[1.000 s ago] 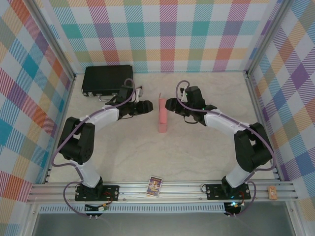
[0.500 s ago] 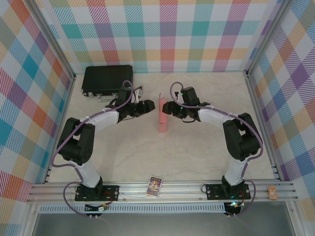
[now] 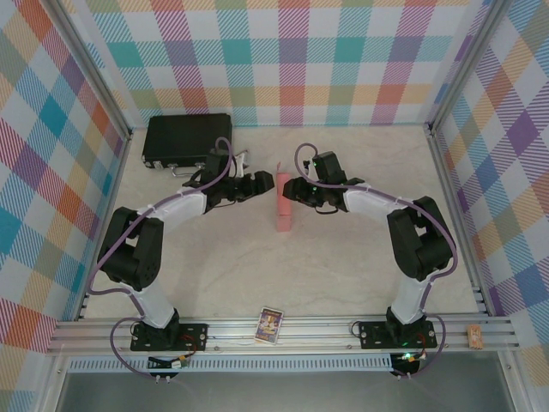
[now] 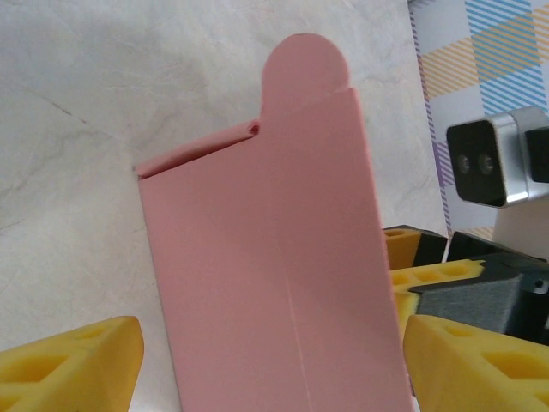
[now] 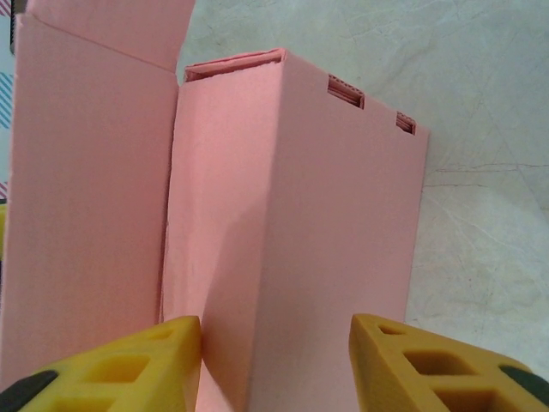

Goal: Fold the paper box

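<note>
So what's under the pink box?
The pale marbled table: the paper box stands on it. The patch right beneath is covered by the box itself.

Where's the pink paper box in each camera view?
Top external: paper box just behind centre of the table.
Left wrist: paper box centre to bottom edge, rounded tab on top.
Right wrist: paper box centre and left, open flap at left.
Shared landmark: pale marbled table, behind the box in both wrist views.

Both arms crept in on the paper box [image 3: 283, 206] this last second. The right gripper [image 3: 294, 188] swung in close beside its right side, and the left gripper [image 3: 262, 183] nudged nearer on the left, jaws spreading wider.
</note>
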Robot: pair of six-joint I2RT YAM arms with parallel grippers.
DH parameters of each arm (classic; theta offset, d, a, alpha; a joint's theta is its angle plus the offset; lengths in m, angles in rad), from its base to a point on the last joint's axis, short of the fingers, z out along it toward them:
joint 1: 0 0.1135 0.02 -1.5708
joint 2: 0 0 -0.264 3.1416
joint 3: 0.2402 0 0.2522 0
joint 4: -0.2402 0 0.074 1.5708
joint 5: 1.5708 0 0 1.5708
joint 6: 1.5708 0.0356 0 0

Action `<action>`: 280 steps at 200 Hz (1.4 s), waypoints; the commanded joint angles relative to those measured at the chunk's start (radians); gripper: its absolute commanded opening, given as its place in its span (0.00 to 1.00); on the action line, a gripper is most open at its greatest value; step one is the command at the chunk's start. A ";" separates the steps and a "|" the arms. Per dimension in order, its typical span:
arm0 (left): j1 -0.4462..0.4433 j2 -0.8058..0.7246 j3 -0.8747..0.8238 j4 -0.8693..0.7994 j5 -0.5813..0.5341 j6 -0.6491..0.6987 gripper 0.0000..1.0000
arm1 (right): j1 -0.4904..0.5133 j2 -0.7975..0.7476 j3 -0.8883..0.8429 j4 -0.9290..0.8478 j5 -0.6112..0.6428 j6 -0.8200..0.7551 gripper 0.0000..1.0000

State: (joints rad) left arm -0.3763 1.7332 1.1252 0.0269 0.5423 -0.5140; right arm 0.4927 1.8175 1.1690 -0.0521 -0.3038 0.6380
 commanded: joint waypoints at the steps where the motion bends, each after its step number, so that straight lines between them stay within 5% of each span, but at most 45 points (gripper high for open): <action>1: -0.015 -0.021 0.053 -0.040 0.035 0.032 0.81 | 0.011 0.015 0.000 -0.061 0.050 0.023 0.48; 98: -0.106 0.016 0.201 -0.279 -0.153 0.115 0.94 | 0.011 -0.178 -0.083 -0.082 0.167 0.008 0.59; 146: -0.129 0.072 0.281 -0.390 -0.186 0.146 0.95 | 0.006 -0.217 -0.181 -0.109 0.187 -0.010 0.48; 203: -0.159 0.147 0.391 -0.533 -0.223 0.208 0.93 | 0.026 -0.158 -0.375 0.258 0.063 0.121 0.41; 280: -0.199 0.223 0.510 -0.719 -0.321 0.314 0.91 | 0.098 -0.028 -0.356 0.448 0.042 0.227 0.38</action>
State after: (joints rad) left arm -0.5560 1.9221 1.5764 -0.5846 0.2668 -0.2649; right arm 0.5785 1.7603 0.7952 0.3054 -0.2295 0.8246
